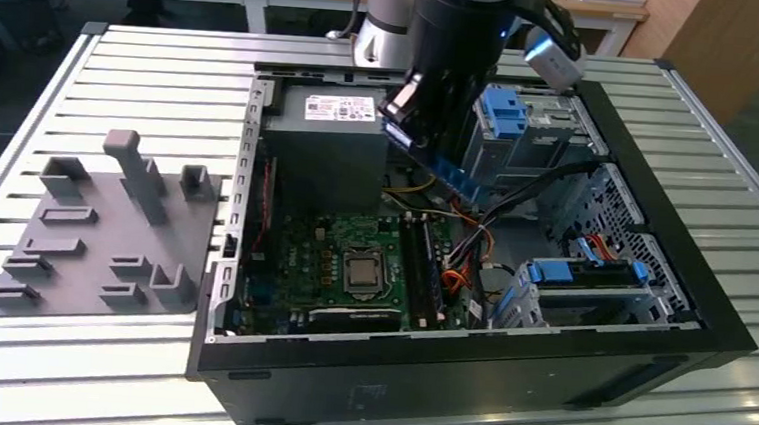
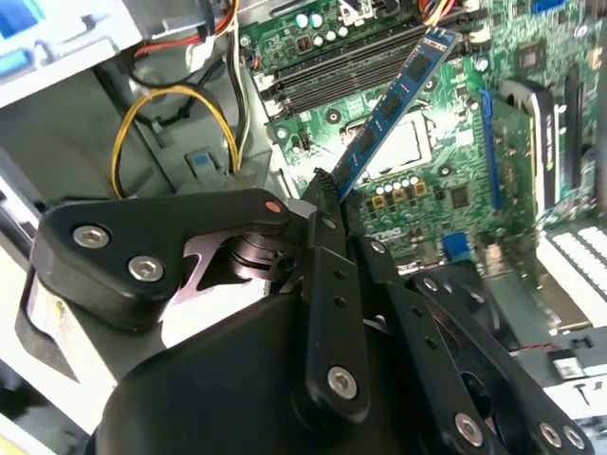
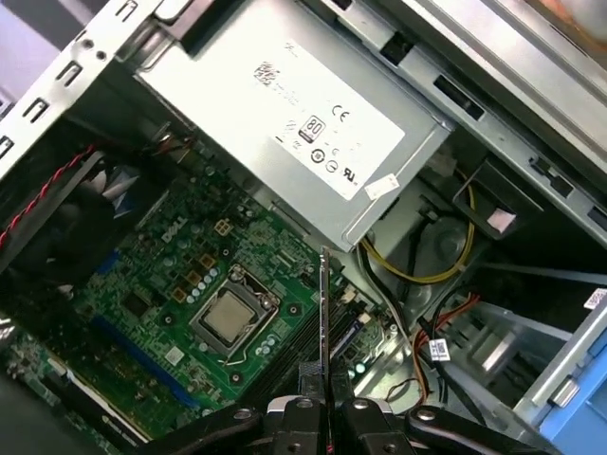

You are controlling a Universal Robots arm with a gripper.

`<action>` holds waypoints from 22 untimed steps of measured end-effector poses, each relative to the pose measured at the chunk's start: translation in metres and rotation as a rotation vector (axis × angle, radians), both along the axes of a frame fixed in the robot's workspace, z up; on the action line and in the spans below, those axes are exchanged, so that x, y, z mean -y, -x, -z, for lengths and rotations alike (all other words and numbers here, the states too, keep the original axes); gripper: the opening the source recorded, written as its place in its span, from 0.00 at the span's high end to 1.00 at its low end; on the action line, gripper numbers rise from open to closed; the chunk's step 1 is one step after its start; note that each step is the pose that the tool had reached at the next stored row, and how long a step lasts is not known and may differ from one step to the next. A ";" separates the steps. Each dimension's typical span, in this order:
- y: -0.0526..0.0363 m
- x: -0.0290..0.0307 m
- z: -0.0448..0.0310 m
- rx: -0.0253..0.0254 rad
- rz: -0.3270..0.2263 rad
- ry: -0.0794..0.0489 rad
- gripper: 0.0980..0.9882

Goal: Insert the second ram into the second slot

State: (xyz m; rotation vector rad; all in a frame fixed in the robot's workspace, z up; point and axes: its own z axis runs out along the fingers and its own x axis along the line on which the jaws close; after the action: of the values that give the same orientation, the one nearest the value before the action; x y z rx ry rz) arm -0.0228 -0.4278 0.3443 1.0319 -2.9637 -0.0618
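Dark-blue second ram (image 1: 443, 169) hangs, in the exterior view, at twelve o'clock from the memory slots (image 1: 423, 271), clear of them. In the second wrist view we see our gripper (image 2: 327, 190) clamped on its end; in the first wrist view it stands edge-on above the motherboard (image 3: 161, 284).

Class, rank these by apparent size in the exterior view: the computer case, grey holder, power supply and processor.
Largest to smallest:
1. computer case
2. grey holder
3. power supply
4. processor, clearly smallest
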 end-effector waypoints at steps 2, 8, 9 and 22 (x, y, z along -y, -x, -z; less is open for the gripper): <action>0.0000 0.0000 0.0015 -0.0001 0.038 0.000 0.95; 0.0000 0.0000 0.0059 -0.0001 0.145 0.000 0.95; 0.0000 0.0000 0.0068 -0.0001 0.164 0.000 0.95; 0.0001 0.0004 0.0149 0.0000 0.350 0.000 0.95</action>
State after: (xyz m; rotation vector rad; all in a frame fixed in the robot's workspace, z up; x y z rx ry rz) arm -0.0228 -0.4282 0.3294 0.5012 -3.1049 -0.0617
